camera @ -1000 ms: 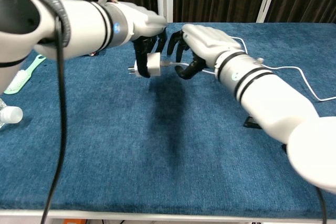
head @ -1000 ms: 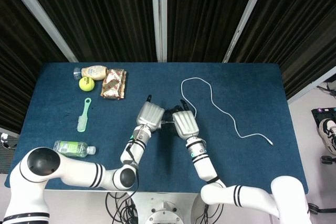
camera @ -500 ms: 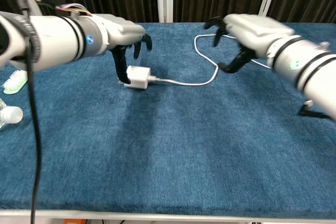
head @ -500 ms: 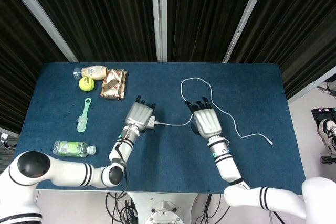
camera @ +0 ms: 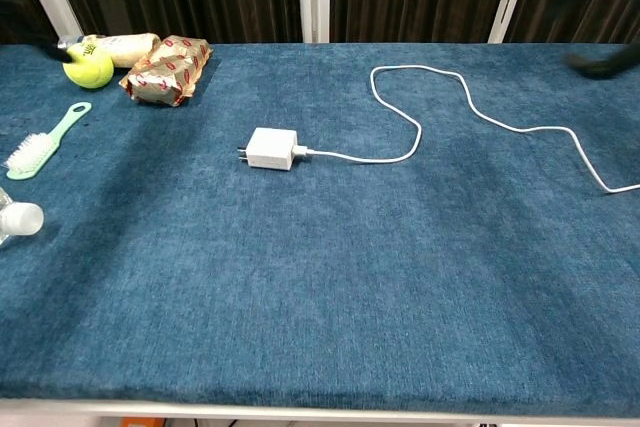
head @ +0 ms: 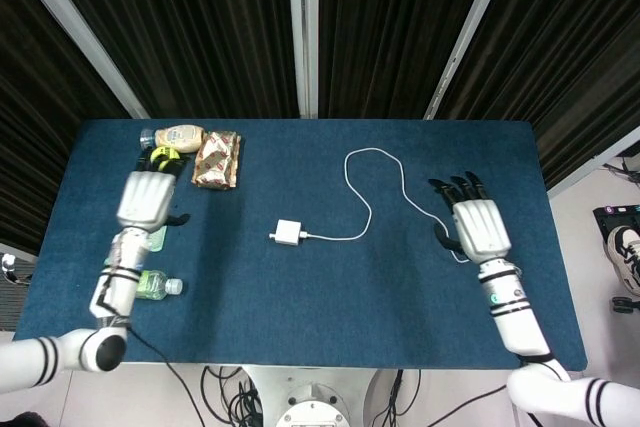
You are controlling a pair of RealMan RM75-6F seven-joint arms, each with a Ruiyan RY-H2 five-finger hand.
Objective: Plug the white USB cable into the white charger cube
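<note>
Charger: small white plastic charger cube [head: 288, 234] lies flat mid-table on the dark blue cloth-covered table [head: 330, 307], prongs pointing to the robot's left; chest view shows it the same way [camera: 271, 148].
Cable: thin white USB cable [head: 402, 182] is plugged into the cube's side, then loops toward the far edge & snakes off to the right; the chest view shows the join w/ the cube clearly [camera: 395, 157].
Left hand: white robot left hand [head: 146, 199] hovers over the table's left side, palm down, holding nothing, dark fingers [head: 160, 159] apart; well apart from cube.
Right hand: white robot right hand [head: 478, 227] is at the table's right side, beside the cable's far run, empty w/ fingers spread.
Left-side clutter: yellow-green tennis ball [camera: 89, 65], brown crinkled snack packet [camera: 165, 69], pale mint-green plastic brush [camera: 42, 142], clear plastic water bottle [head: 152, 284], small beige-labelled bottle [camera: 118, 45].
</note>
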